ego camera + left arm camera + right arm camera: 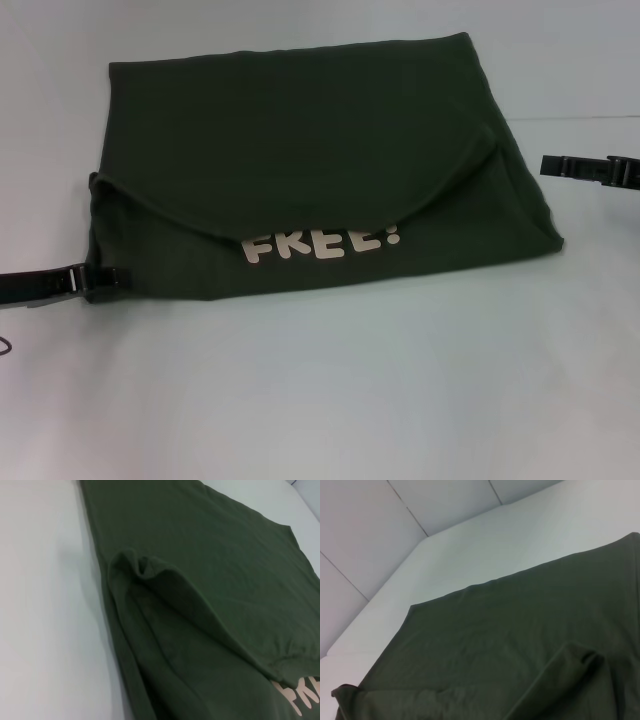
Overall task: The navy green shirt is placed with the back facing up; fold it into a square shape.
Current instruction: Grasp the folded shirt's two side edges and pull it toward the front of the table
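Olive-green soft cotton fills most of my head view: the navy green shirt (300,150) lies on the white table (320,400), already folded into a rough rectangle, with a curved flap (300,195) turned over the near half and pale lettering (320,243) peeking out under its edge. So a print does show, though the garment is otherwise plain.

My left gripper (100,281) sits low at the shirt's near left corner, touching or just beside the cloth; I cannot tell how its jaws stand. My right gripper (590,170) hovers off the right edge, apart from the fabric, and I cannot tell its jaws either.

The risk I see: the flap's sagging, uneven hem could slide or bunch on the next fold, leaving a lopsided shape.

No containers are visible.
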Controlling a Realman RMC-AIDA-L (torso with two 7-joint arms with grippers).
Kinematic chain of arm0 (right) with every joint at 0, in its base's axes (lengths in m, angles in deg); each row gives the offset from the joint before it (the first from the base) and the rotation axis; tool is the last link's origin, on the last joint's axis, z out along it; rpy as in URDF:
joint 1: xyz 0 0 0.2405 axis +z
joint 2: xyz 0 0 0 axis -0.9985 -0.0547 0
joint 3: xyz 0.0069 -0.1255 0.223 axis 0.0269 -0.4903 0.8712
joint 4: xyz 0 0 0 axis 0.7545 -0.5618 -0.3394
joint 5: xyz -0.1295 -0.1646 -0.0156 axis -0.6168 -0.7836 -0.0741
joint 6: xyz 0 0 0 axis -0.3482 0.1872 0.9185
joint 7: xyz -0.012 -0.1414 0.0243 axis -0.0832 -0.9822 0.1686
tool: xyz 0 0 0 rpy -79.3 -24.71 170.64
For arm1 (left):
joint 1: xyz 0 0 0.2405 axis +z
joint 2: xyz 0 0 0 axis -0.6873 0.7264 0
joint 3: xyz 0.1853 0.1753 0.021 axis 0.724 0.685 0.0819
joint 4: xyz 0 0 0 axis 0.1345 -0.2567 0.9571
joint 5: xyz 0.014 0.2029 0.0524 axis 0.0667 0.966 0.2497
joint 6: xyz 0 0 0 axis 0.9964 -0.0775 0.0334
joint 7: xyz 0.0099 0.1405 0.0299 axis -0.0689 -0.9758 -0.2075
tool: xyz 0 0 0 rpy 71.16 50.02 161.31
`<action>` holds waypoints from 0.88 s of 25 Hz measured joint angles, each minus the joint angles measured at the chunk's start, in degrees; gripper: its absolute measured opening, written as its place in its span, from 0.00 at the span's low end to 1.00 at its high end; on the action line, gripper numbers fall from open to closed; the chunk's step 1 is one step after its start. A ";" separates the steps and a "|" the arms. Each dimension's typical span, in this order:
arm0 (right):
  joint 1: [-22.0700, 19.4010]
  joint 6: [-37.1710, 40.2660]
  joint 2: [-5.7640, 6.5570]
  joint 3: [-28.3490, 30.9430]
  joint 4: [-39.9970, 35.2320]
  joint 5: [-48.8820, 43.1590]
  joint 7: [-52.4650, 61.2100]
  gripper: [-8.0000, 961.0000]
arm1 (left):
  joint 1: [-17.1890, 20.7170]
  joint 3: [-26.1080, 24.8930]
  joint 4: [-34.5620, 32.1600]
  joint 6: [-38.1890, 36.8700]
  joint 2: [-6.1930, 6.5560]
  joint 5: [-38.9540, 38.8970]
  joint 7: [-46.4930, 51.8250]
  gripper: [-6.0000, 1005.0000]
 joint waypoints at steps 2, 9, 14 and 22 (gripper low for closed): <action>-0.01 0.00 -0.03 -0.15 0.00 0.00 0.14 0.86 | -0.04 0.31 0.08 0.29 -0.01 0.01 0.08 0.35; 0.04 0.00 -0.08 -0.70 0.00 0.00 0.87 0.86 | -0.20 0.54 0.04 0.69 0.23 0.08 0.80 0.22; 0.66 0.81 0.49 -2.49 -0.40 0.00 5.79 0.86 | -0.01 0.44 -0.02 0.32 0.33 0.10 0.85 0.10; 5.18 2.37 4.05 -13.48 -0.66 -5.80 21.91 0.85 | -0.51 0.75 0.08 -0.83 0.32 0.10 0.95 0.04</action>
